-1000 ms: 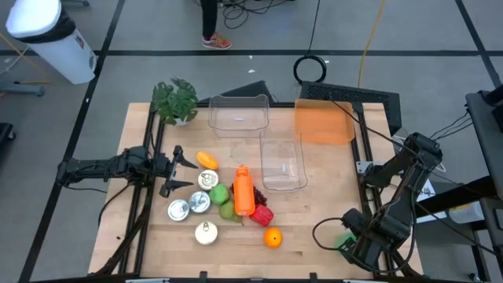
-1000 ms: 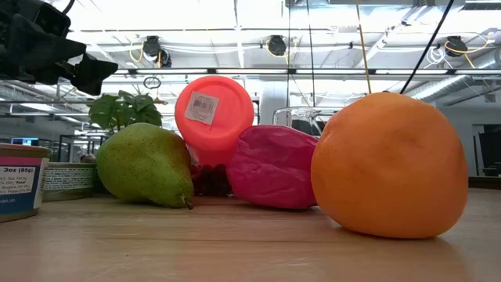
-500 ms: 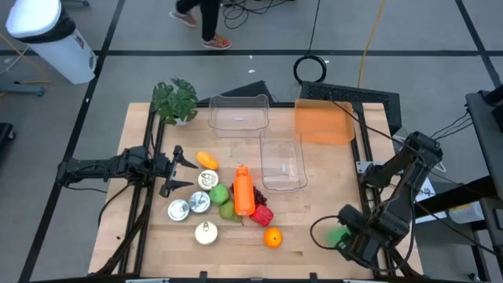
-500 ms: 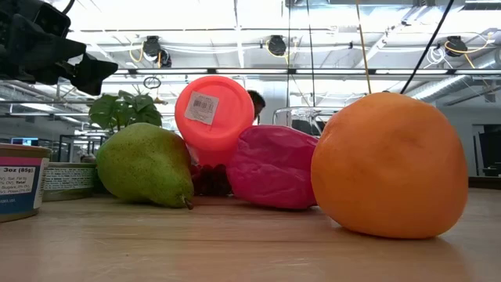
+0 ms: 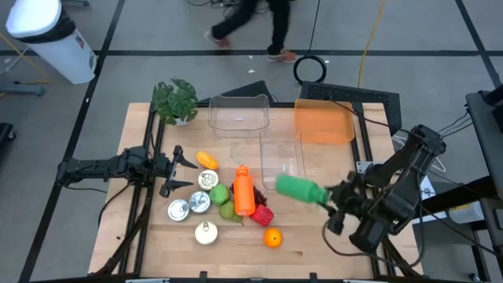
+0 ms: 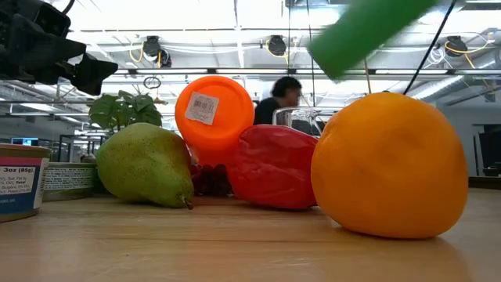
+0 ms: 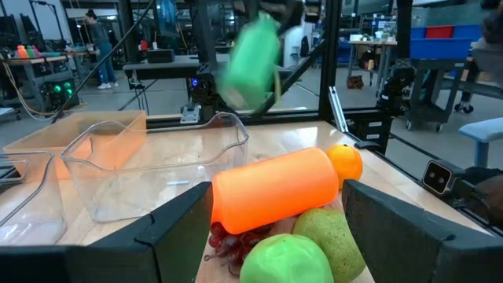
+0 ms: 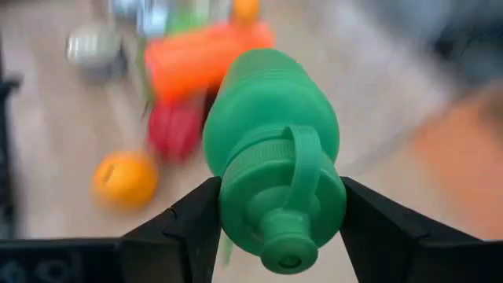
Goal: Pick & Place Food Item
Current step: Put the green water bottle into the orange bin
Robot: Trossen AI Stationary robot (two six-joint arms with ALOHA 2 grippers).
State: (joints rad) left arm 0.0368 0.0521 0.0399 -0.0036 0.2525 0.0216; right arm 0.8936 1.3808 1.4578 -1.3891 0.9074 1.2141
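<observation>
One smooth green plastic bottle between right fingers

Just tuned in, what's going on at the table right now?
The right claw is shut on a green bottle and carries it in the air, beside the clear bin. The left claw waits open near the pile of food: orange bottle, pear, orange and cans.

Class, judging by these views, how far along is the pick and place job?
Done: nothing lies in either clear bin. In hand: the right gripper carries a green bottle above the table. Left: placing it; the orange, pear and cans sit unsorted. The left gripper waits open.
</observation>
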